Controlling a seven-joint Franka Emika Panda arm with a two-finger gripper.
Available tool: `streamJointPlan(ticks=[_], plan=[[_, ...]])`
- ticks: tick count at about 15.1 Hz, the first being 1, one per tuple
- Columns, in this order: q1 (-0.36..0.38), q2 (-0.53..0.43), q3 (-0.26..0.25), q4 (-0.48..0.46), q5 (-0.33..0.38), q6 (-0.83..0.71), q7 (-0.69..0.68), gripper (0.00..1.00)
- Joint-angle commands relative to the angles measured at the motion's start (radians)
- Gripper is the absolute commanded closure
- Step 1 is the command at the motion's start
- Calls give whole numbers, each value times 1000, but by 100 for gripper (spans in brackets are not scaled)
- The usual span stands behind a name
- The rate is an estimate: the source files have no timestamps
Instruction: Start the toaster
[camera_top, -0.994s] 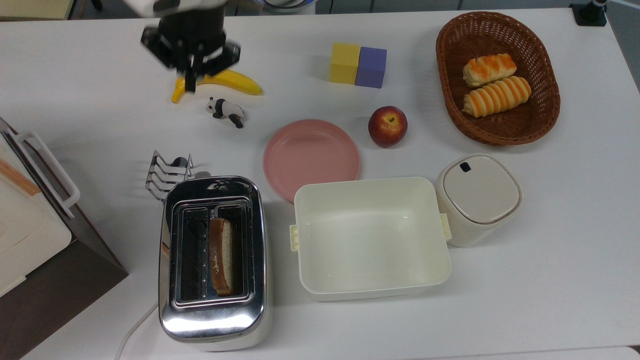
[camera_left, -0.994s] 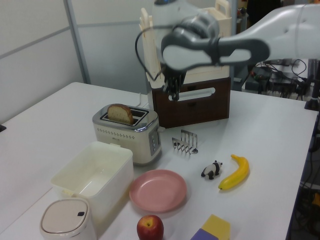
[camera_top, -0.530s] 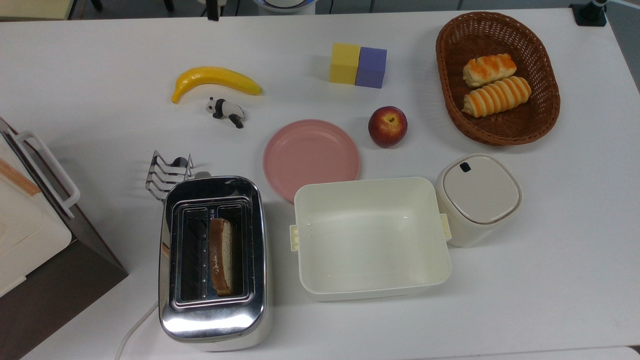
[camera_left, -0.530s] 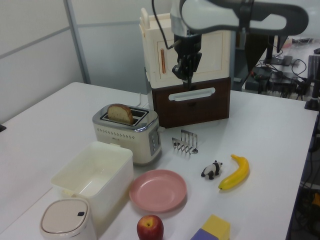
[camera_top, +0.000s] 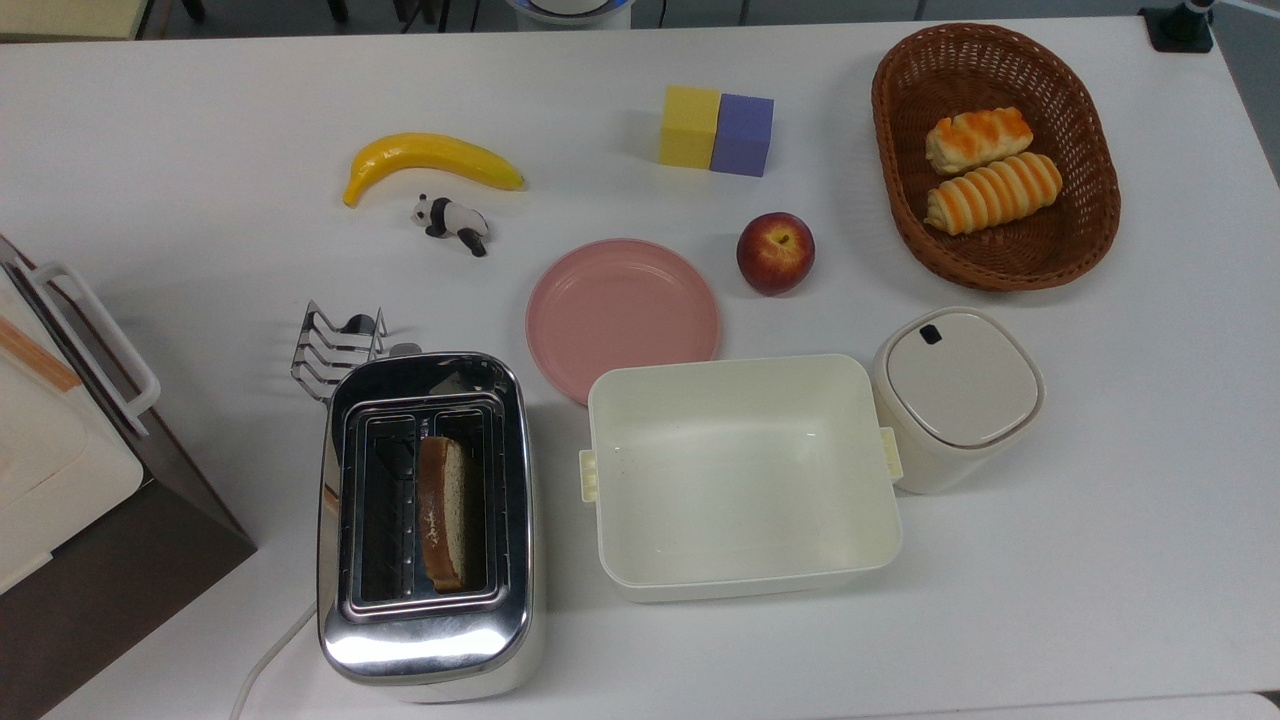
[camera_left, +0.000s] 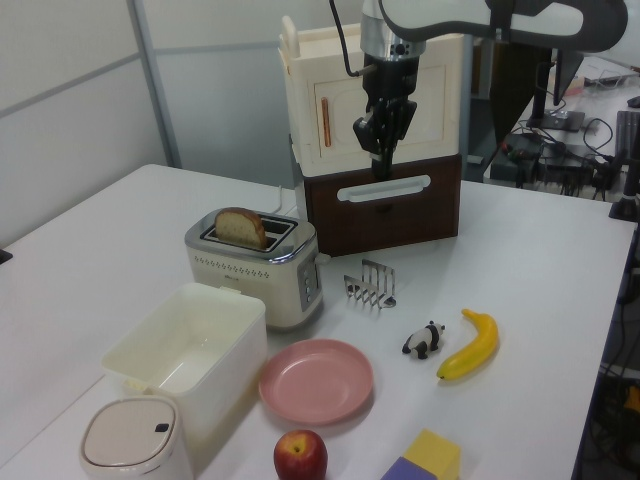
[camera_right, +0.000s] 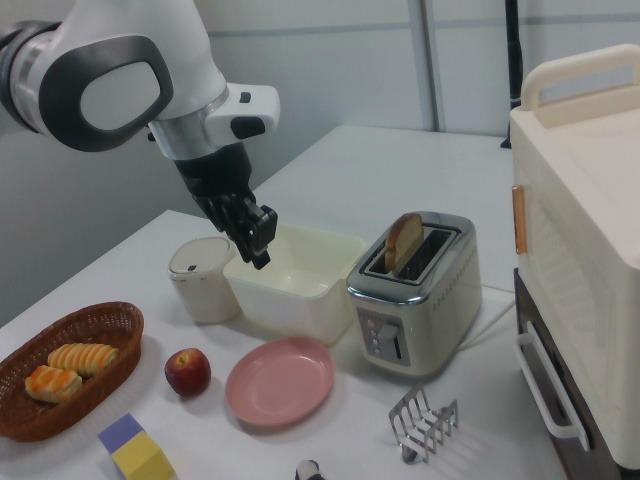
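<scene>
Toaster (camera_top: 425, 520) sits at table (camera_top: 1100, 560) edge nr the top view's lower left, just beside cream tub (camera_top: 745, 475); bread slice (camera_top: 441, 512) standing proud in one slot, so lever prob. not yet down.

Gripper (camera_left: 381, 166) hangs high, well apart from toaster, in front of boxy appliance (camera_left: 385, 175); jaws narrow, nearly together, holding nothing.

Handling, est.: chrome shell stiff + slick, no good for pinching; body light enough to skid or tip if pushed sideways; cord (camera_top: 268, 665) gives no anchoring.

Contact pt: control panel on short end face (camera_right: 388, 340) in right view, toward toast rack (camera_right: 422, 420); press lever straight down w/ fingertip, no grasp needed; keep force vertical.
</scene>
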Motion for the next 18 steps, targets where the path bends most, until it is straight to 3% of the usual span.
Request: streamJointPlan(ticks=[1, 7, 10, 18], plan=[[9, -18, -15, 7, 34, -9, -2, 0], [13, -19, -7, 8, 34, -39, 7, 0], [30, -16, 40, 7, 33, -49, 10, 0], [32, -9, 77, 2, 53, -47, 22, 0]])
